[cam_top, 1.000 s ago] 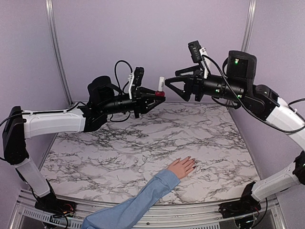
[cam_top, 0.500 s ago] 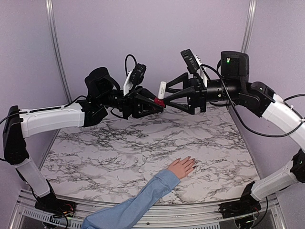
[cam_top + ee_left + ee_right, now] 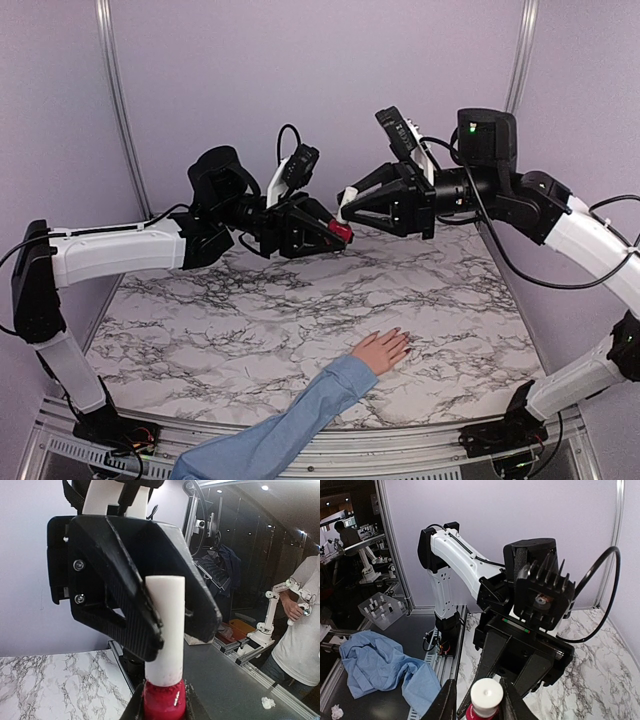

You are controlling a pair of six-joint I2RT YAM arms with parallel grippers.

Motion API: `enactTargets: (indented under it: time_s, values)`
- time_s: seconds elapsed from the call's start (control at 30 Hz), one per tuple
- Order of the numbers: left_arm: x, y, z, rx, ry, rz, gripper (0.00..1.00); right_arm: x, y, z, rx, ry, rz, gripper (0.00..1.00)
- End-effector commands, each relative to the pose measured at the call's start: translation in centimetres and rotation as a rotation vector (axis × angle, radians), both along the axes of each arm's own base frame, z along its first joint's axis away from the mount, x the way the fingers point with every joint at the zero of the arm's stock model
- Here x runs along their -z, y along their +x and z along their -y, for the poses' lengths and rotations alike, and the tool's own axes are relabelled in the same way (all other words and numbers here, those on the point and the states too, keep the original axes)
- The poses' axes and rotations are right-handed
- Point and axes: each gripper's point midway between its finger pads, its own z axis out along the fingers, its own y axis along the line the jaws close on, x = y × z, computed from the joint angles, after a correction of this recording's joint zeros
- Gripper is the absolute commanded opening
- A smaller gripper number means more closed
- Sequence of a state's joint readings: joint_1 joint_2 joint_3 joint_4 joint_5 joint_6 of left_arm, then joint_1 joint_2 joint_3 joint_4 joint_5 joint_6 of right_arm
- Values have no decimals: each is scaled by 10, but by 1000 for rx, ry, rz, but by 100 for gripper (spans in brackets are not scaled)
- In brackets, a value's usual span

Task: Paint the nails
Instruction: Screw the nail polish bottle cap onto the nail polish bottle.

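A small red nail-polish bottle (image 3: 341, 233) with a tall white cap (image 3: 344, 196) hangs in mid-air above the far middle of the table. My left gripper (image 3: 334, 233) is shut on the red body (image 3: 164, 700). From the other side, my right gripper (image 3: 346, 205) has its black fingers (image 3: 131, 605) closing on both sides of the cap (image 3: 486, 696). A light-skinned hand (image 3: 380, 351) lies flat on the marble near the front. Its nails (image 3: 404, 336) are tiny at the fingertips and point right. Both grippers are high above and behind the hand.
A forearm in a light blue sleeve (image 3: 290, 426) reaches in over the front edge. The marble tabletop (image 3: 230, 320) is ringed by purple walls and metal posts. A blue cloth (image 3: 380, 666) lies off the table beside the left arm's base.
The two arms have come together. My right gripper moved left onto the bottle's cap and its jaws narrowed around it. The left gripper kept hold of the bottle and dipped slightly.
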State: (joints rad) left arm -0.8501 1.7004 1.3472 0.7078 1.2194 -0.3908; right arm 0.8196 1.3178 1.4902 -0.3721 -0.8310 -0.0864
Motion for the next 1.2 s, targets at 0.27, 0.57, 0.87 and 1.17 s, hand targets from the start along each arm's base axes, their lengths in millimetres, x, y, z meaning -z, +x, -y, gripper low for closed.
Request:
enactTargets:
  time_s: [0.27,0.57,0.87,1.17]
  values:
    - [-24,20,1,-134,-83,34,0,-10,-4,0,-25,13,0,6]
    - [-28,38,0,-264,-115,43,0,-5,8,-1,39,-4,1,0]
    - [-31,63,-3,-456,-151,58,0,0,26,-4,136,-26,-17,0]
    - [-29,90,-3,-668,-162,71,0,8,48,-7,266,-59,-41,0]
